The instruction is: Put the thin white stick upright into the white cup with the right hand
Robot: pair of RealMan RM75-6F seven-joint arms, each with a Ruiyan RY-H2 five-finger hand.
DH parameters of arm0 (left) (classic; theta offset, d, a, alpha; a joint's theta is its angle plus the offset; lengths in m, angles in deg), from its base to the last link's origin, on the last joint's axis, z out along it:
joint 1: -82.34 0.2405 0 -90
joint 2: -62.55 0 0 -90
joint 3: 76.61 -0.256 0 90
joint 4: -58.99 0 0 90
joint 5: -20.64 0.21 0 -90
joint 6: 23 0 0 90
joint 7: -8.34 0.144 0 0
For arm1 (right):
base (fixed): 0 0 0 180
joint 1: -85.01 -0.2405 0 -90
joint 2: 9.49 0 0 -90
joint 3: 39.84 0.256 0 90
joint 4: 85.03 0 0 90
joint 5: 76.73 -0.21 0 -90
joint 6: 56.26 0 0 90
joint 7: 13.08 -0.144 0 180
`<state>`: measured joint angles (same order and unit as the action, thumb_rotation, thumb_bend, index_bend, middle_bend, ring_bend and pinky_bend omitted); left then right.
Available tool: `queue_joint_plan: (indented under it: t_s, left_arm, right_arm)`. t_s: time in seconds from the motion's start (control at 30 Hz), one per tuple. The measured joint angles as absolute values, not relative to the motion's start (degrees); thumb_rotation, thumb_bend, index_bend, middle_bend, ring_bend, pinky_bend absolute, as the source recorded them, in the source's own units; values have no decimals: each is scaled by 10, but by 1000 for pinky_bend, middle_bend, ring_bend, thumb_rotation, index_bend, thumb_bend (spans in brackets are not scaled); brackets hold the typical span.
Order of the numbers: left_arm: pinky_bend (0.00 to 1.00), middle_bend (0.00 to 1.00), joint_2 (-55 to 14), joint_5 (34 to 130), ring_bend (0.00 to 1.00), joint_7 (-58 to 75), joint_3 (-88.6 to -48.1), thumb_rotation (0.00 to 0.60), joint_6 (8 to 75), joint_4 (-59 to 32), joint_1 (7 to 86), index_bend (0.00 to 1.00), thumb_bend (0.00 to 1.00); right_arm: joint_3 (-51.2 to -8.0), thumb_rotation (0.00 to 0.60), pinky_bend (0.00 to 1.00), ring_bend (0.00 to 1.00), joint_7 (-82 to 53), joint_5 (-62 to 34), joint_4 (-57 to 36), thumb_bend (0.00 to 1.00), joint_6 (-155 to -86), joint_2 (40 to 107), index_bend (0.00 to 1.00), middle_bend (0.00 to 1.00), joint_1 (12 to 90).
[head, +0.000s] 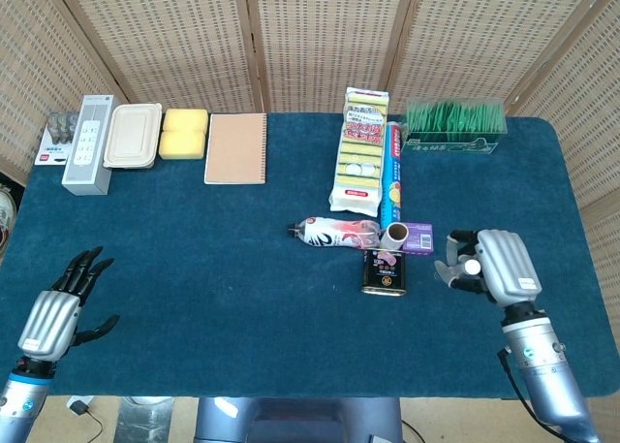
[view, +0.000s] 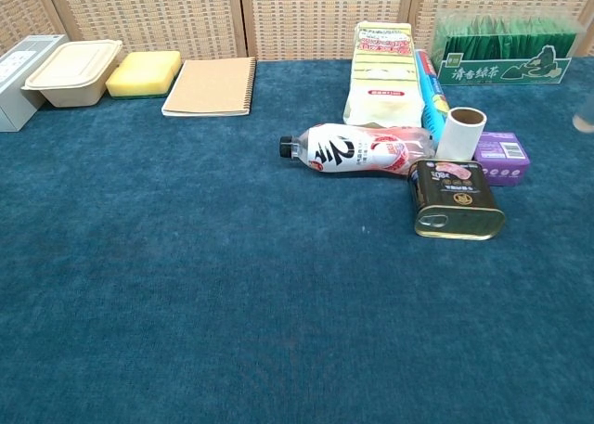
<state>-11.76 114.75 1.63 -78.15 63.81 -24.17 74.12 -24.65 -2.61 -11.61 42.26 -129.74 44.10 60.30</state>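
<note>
The white cup stands upright on the blue table, between a lying bottle and a purple box; the chest view shows the cup with nothing sticking out of its mouth. My right hand hovers right of the cup, apart from it, fingers curled around a small white round end that looks like the thin white stick. A pale tip of the stick shows at the chest view's right edge. My left hand hovers near the front left, fingers spread, holding nothing.
A dark tin lies just in front of the cup. Behind it lie a blue roll and a sponge pack, with a green box at the back right. A notebook, yellow sponge and food container line the back left.
</note>
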Motion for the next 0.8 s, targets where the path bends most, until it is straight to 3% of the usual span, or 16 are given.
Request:
queue_joint_plan:
  t_s: [0.1, 0.3, 0.5, 0.8]
  left_arm:
    - [317, 37, -116, 1148, 30, 18, -782, 600, 628, -244, 741, 96, 197]
    - [317, 36, -117, 1144, 30, 19, -780, 600, 646, -243, 741, 96, 197]
    - [317, 36, -119, 1148, 30, 23, -780, 600, 637, -243, 741, 96, 197]
    - [316, 37, -135, 1138, 30, 34, -782, 600, 611, -230, 734, 96, 197]
  right_arm:
    - [-241, 600, 1000, 1000, -20, -83, 424, 467, -1297, 446, 794, 1000, 597]
    - [-274, 600, 1000, 1000, -1, -103, 417, 465, -1291, 475, 794, 1000, 587]
    - [-212, 600, 1000, 1000, 16, -172, 394, 463, -1286, 515, 794, 1000, 543]
    - [-174, 600, 1000, 1000, 45, -258, 336, 462, -1274, 573, 794, 1000, 478]
